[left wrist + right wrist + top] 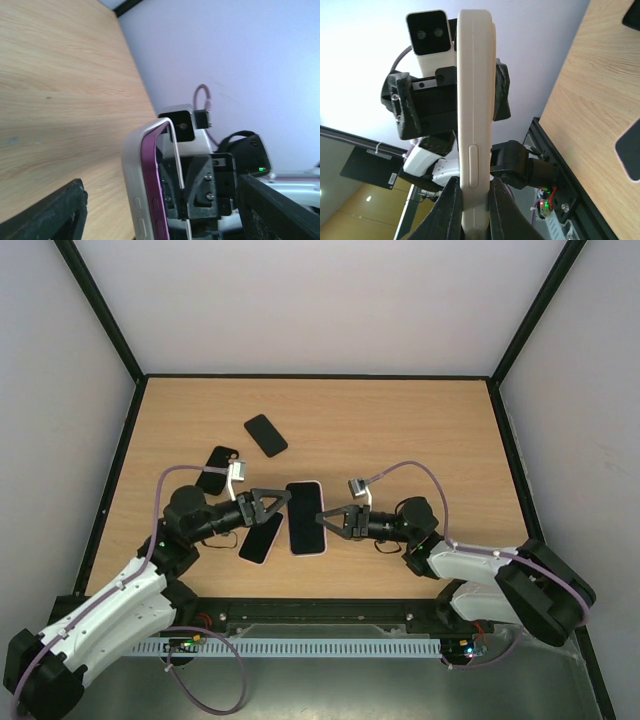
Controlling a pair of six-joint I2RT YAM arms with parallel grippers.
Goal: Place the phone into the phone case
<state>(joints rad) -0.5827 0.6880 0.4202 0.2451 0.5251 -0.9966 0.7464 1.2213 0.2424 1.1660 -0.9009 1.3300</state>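
Right claw pinches the phone case; the open left claw should squeeze squarely the edge between its jaws.

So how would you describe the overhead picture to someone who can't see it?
Above a wooden table, the right gripper pinches the edge of a pale phone case while the left gripper stands open beside it. A black phone lies farther back.
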